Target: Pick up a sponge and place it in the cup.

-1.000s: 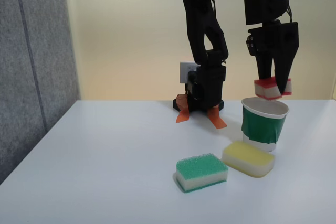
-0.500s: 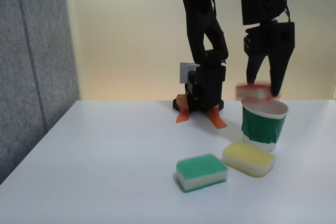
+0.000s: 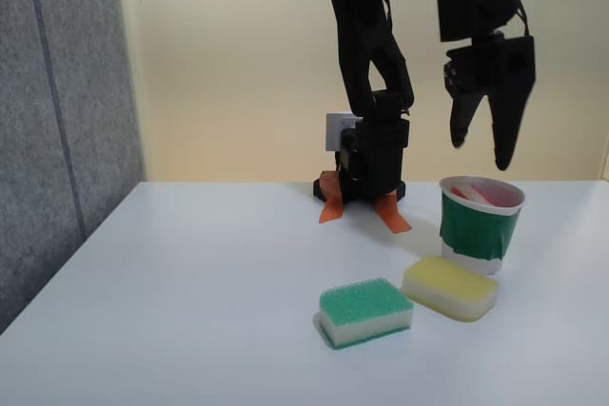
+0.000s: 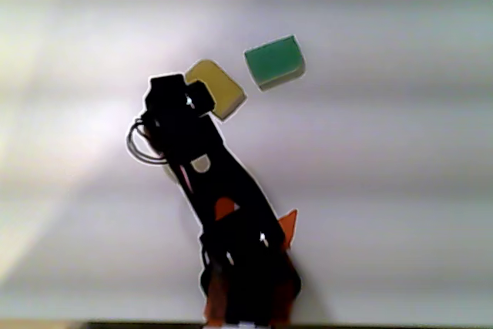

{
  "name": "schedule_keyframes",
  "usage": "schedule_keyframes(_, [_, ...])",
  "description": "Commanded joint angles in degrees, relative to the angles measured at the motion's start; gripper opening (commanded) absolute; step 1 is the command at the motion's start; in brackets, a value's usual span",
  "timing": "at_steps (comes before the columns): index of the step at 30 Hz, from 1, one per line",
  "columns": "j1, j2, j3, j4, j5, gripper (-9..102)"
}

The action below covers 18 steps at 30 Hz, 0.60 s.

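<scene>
My black gripper [image 3: 481, 154] hangs open above the cup [image 3: 479, 227], its fingers pointing down with nothing between them. The cup is a paper one with a white rim and a wide green band, and it stands on the white table right of the arm's base. The sponge [image 3: 473, 194] lies inside it; only a bit of its red top and white base shows over the rim. In the other view, seen from above, the black arm [image 4: 223, 206] covers the cup.
A yellow sponge [image 3: 449, 287] lies just in front of the cup, with a green-topped sponge [image 3: 365, 311] to its left. From above, the yellow sponge [image 4: 219, 86] and the green one [image 4: 273, 61] sit beyond the arm. The arm's base [image 3: 371, 164] has orange tape at its feet.
The gripper held the red sponge over the cup, then opened. The sponge fell into the cup. The gripper has stayed above the cup.
</scene>
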Motion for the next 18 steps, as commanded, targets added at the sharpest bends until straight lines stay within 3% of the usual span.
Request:
schedule_keyframes(1, [1.49,5.54,1.14,3.69,0.00,0])
schedule_keyframes(8, [9.84,15.73,9.14,5.45,-1.41,0])
schedule_keyframes(18, [20.04,37.71,34.01,-8.61,-3.34,0])
